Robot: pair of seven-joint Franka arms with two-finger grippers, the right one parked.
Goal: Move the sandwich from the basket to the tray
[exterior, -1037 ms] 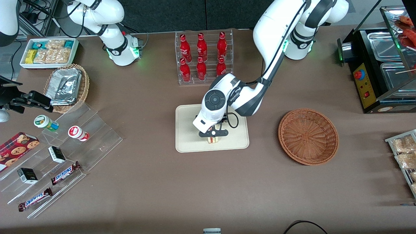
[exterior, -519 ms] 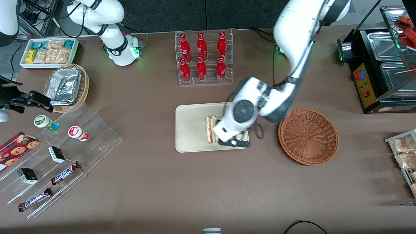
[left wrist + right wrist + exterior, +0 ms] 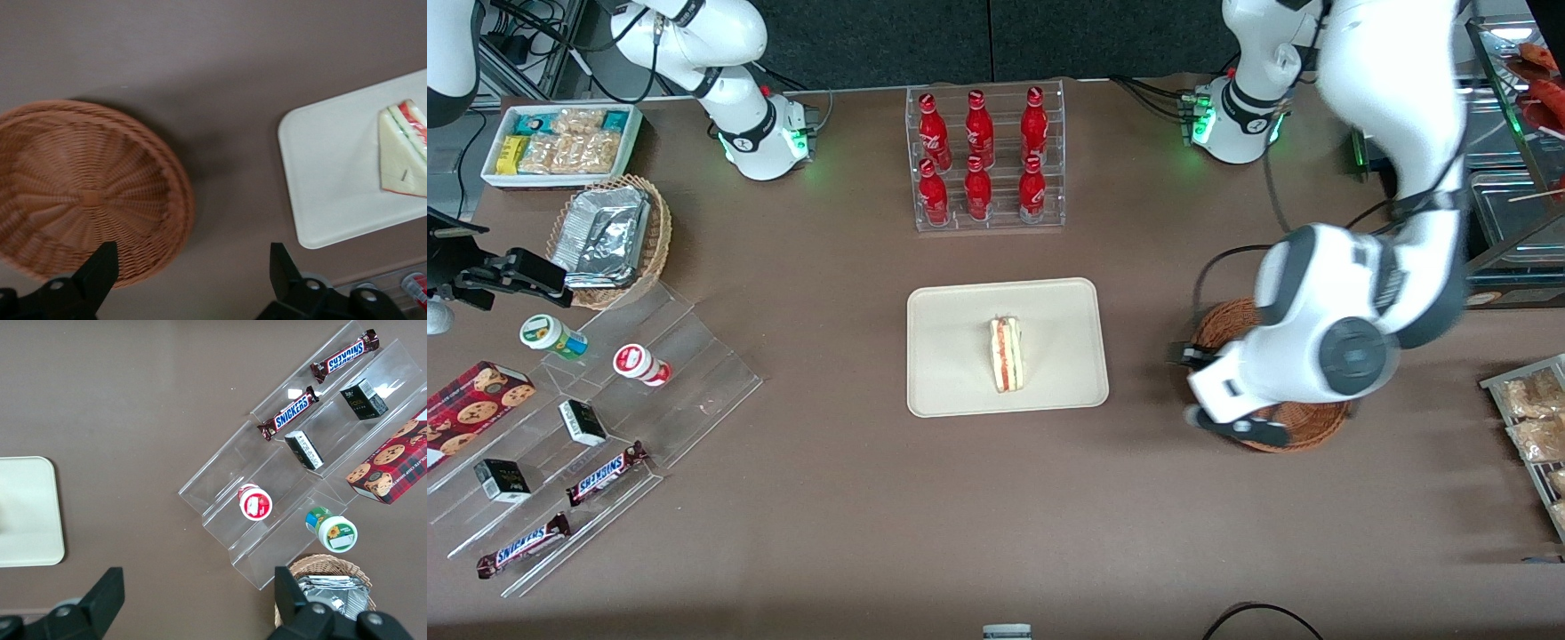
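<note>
Now the sandwich (image 3: 1006, 354) lies alone on the tray (image 3: 947, 382), cut edge up, near its middle. My fingers (image 3: 100, 270) are spread apart and hold nothing, and my gripper (image 3: 1232, 425) hangs above the basket (image 3: 87, 193) at its rim toward the tray. Bare counter (image 3: 1147, 356) lies between tray and basket. My arm covers much of the basket in the front view.

Woven wicker basket (image 3: 1303, 425); matt tray (image 3: 951, 356)
</note>
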